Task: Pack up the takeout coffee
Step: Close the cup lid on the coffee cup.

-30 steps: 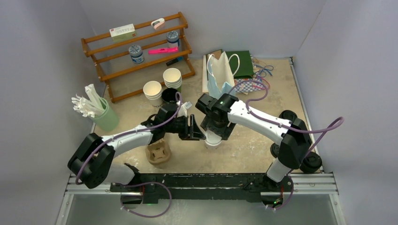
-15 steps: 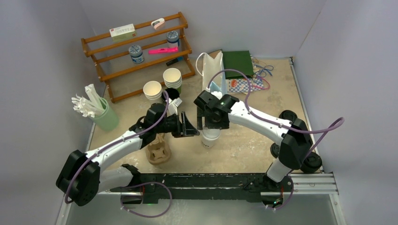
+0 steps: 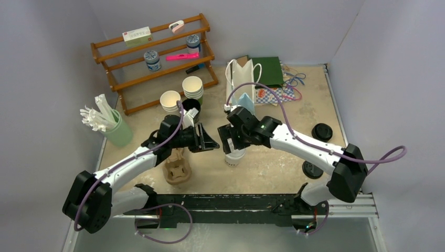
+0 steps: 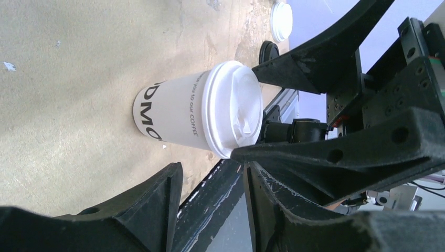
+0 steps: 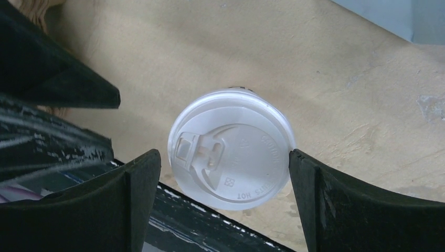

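Note:
The cream-white takeout cup (image 3: 234, 157) with a white lid (image 5: 231, 149) stands upright on the table in front of the arms. It also shows in the left wrist view (image 4: 173, 113). My right gripper (image 3: 233, 148) hangs right over it, open, with one finger on each side of the lid (image 5: 223, 157); the right fingertip (image 5: 302, 168) is at the lid's rim. My left gripper (image 3: 208, 142) is open and empty, just left of the cup (image 4: 211, 173). A black cup (image 3: 189, 107) stands by the cream stacks, partly hidden, so I cannot tell whether it has a lid.
The brown pulp carrier (image 3: 177, 170) lies under the left forearm. Stacked cream cups (image 3: 192, 86) and a wooden rack (image 3: 152, 58) stand at the back left. A white paper bag (image 3: 242, 79) stands behind the right gripper. A green holder with sticks (image 3: 118, 131) is at the left. Black lids (image 3: 321, 131) lie at the right.
My left gripper has drawn back to the left, away from the cup. My right arm has swung its elbow out to the right and the gripper has stayed over the cup.

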